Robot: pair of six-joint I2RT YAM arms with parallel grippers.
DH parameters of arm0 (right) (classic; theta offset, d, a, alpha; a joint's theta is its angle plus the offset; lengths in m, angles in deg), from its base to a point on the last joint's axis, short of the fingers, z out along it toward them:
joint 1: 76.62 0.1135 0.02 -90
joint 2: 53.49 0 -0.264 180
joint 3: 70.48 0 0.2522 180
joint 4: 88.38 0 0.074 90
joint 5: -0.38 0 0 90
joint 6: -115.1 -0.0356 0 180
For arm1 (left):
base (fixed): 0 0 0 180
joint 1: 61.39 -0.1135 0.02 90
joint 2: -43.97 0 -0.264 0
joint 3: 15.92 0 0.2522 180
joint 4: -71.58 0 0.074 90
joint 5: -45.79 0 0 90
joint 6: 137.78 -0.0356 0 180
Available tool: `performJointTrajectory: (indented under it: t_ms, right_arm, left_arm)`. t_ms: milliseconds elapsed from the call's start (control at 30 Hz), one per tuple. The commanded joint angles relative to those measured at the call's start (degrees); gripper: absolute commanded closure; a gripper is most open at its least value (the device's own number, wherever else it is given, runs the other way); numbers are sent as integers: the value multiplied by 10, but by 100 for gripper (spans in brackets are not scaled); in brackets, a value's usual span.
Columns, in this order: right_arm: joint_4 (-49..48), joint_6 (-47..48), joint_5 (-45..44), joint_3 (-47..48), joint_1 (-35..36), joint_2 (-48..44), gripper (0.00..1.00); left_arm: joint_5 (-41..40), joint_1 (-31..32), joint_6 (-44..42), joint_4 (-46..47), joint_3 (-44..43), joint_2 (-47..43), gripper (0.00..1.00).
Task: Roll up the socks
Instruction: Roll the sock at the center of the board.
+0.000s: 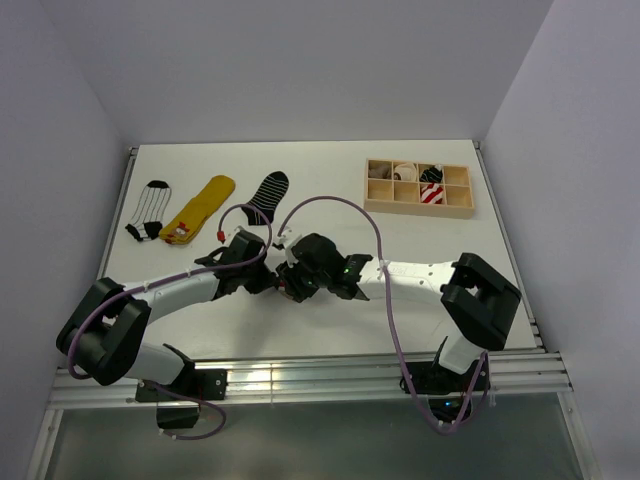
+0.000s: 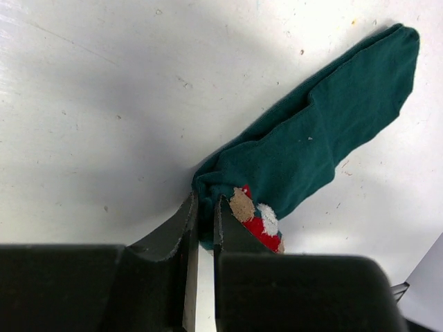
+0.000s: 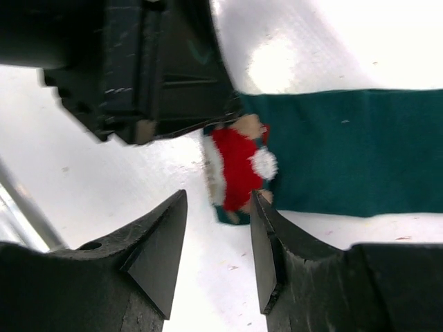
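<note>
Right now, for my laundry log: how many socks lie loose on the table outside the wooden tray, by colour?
White sock with black stripes: 1
Yellow sock: 1
Black sock with white stripes: 1
Dark green sock: 1
Total: 4

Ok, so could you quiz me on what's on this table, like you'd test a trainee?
1. True or false: the left gripper is shut on one end of the dark green sock.
2. Which sock lies between the white striped sock and the black striped sock?
A. yellow sock
B. pink sock
C. blue sock
3. Fill in: the right gripper is ____.

Key: 1 true; 2 A; 3 open.
</note>
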Motion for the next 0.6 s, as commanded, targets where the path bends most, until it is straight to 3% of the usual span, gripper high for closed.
performJointTrajectory:
  t_ms: [0,567]
  right_arm:
    - [-24,28,-48,11,7,19,51]
    - [-9,54,-99,46,69,73,50]
  left_arm:
    - [-3,5,-11,-7,-18,-11,97]
    - [3,7,5,-12,-20,-3,97]
